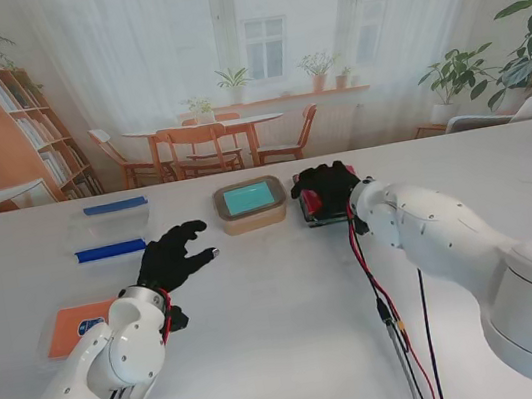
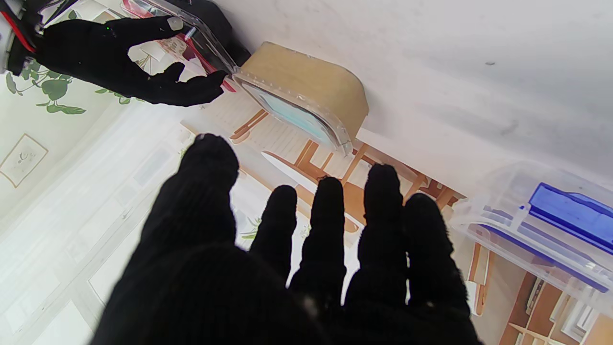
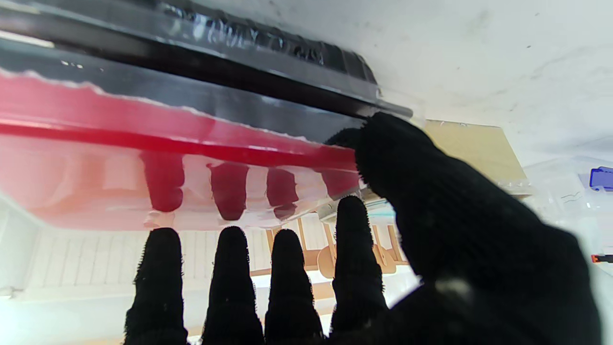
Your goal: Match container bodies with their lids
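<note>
A black container with a red inside [image 1: 310,213] stands right of centre, far from me. My right hand [image 1: 326,188] sits over it, part open and holding nothing: the clear lid [image 3: 119,191] lies on the body [image 3: 201,98] and the fingers are clear of it. The left wrist view shows that right hand [image 2: 105,52] open beside the lid [image 2: 210,36]. A tan container [image 1: 250,206] with a clear lid over a teal inside stands just left of it. My left hand [image 1: 174,256] hovers open, fingers spread, nearer to me than the tan container [image 2: 311,86].
A clear box with blue clips [image 1: 114,229] stands at the far left and also shows as the clear box [image 2: 541,230] in the left wrist view. An orange flat lid [image 1: 76,328] lies by my left forearm. Red and black cables [image 1: 390,311] trail along the right arm.
</note>
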Motion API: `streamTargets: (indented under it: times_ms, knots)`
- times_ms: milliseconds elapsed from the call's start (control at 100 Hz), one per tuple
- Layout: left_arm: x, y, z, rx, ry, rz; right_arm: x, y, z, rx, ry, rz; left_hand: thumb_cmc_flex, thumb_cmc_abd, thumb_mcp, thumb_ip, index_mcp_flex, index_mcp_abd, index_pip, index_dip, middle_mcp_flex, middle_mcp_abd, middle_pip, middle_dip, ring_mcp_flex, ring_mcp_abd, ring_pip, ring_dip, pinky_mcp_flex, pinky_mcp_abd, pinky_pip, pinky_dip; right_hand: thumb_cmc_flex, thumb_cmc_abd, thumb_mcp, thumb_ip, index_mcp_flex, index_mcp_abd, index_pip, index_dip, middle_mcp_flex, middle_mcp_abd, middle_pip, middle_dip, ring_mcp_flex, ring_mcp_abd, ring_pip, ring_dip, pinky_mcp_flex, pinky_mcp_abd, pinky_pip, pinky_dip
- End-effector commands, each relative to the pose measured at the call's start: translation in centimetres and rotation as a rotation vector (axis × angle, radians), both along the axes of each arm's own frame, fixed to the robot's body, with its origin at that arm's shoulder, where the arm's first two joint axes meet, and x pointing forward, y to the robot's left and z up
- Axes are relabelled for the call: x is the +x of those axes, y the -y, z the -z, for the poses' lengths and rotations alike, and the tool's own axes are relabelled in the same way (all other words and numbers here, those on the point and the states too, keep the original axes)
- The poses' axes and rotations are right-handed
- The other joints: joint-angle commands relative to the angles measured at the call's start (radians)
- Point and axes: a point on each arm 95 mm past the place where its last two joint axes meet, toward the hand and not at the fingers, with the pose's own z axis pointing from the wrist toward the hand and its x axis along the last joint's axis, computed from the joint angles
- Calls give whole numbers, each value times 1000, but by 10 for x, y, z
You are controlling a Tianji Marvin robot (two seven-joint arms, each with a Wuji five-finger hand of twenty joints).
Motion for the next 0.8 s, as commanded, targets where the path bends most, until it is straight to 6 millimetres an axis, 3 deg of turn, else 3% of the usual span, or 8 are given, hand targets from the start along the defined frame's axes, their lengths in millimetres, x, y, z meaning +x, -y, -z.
streamTargets:
  times_ms: [0,490,790]
  knots:
    - [-2,1,2,-4,-4,3,0,1,-1,-7,-4,-1,-13,17,-18,15,11,-28,-11,2,-13,-1,-13,-6,-33,-4,-25,-12,-21,-1,-13,-5,-4,0,17,3,-38,-13,6,-15,-21,-5,-11,-12,-10,-3,-2,7,-16,15,15,-8]
    - [-5,1,2,-20,4,4,-8,3,-12,-4,27,-13,-13,16,-19,15,12,-28,-12,2,-13,0,-13,-6,-34,-3,-25,-12,-20,-1,-10,-2,-7,-7,20,2,-32,-5,8,-19,-21,-4,-21,-8,-11,-2,-14,2,-22,21,-7,-21]
    - [-10,2,-4,-41,29,21,-38,0,-33,78,78,-4,-14,16,-19,15,11,-28,-13,1,-13,-1,-14,-6,-33,-4,-26,-12,-21,0,-10,-2,-17,-8,17,2,-27,39,0,-24,-21,5,-10,7,-10,2,-23,-1,-25,20,-31,-27]
